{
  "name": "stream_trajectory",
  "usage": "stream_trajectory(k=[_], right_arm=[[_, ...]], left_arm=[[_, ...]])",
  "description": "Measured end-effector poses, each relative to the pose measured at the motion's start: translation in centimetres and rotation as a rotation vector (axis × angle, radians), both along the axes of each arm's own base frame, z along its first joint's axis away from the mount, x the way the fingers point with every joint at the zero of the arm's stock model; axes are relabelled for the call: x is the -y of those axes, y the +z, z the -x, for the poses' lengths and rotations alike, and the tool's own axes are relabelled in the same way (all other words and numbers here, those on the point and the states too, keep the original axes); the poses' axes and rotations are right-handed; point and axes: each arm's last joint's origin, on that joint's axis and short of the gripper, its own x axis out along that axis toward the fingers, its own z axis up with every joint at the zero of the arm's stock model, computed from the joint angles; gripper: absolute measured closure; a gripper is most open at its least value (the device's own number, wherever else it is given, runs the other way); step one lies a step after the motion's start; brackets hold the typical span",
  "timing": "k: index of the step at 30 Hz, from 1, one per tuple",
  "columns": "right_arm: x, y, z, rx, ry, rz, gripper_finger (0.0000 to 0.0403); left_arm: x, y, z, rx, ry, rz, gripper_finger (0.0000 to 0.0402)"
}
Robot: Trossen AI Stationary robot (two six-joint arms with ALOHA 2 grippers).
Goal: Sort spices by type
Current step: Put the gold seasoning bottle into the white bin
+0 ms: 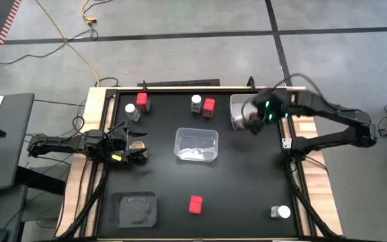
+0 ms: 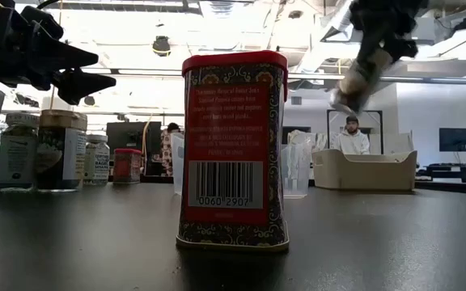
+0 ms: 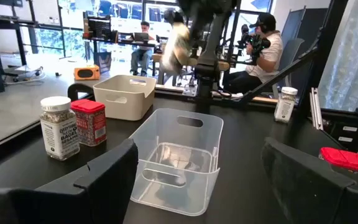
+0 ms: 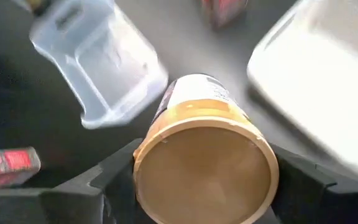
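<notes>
1 tan jar [image 4: 204,155] fills the right gripper [image 4: 201,180], unclear from overhead.

Clear tray [image 1: 197,145] mid-table — white bin [image 3: 125,94], grey tray [image 1: 133,209].

- Tan-brown jar [image 4: 202,163], cylindrical, clamped between the right gripper's fingers, held tilted in the air just beside the white bin at the far right
- Red box [image 1: 195,204], upright at the near middle, barcode toward the low camera
- Red boxes at far left [image 1: 142,101] and far centre [image 1: 209,107], each beside a white-lidded clear jar [image 1: 196,102]
- Another white-lidded jar [image 1: 282,212] near right
- Tan-brown jar [image 1: 138,146] under the left gripper
</notes>
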Motion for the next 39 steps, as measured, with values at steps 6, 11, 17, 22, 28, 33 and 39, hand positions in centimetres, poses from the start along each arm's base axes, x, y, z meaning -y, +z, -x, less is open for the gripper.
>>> stream_trajectory(k=[6,11,17,22,28,33,39], right_arm=[[4.1,3.2,-0.8,-0.099,0.073,0.155,0.0100],[8.0,2.2,-2.2,-0.331,0.153,0.104,0.0100],[12.2,-1.5,-2.4,-0.468,0.151,0.010,0.0100],[14.3,-4.4,-0.9,-0.486,0.126,-0.049,0.0101],[15.8,-7.3,0.9,-0.486,0.097,-0.060,0.0101],[16.5,-8.4,1.4,-0.466,0.122,-0.026,0.0101],[17.3,-9.3,1.7,-0.489,0.175,-0.047,0.0101]], left_arm=[[0.0,0.0,0.0,0.000,0.000,0.000,0.0074],[0.0,0.0,0.0,-0.001,0.000,0.000,0.0074],[0.0,0.0,0.0,0.000,0.000,0.000,0.0074],[0.0,0.0,0.0,0.000,0.000,0.000,0.0074],[0.0,0.0,0.0,0.000,0.000,0.000,0.0074],[0.0,0.0,0.0,0.000,0.000,0.000,0.0074],[0.0,0.0,0.0,0.000,0.000,0.000,0.0074]])
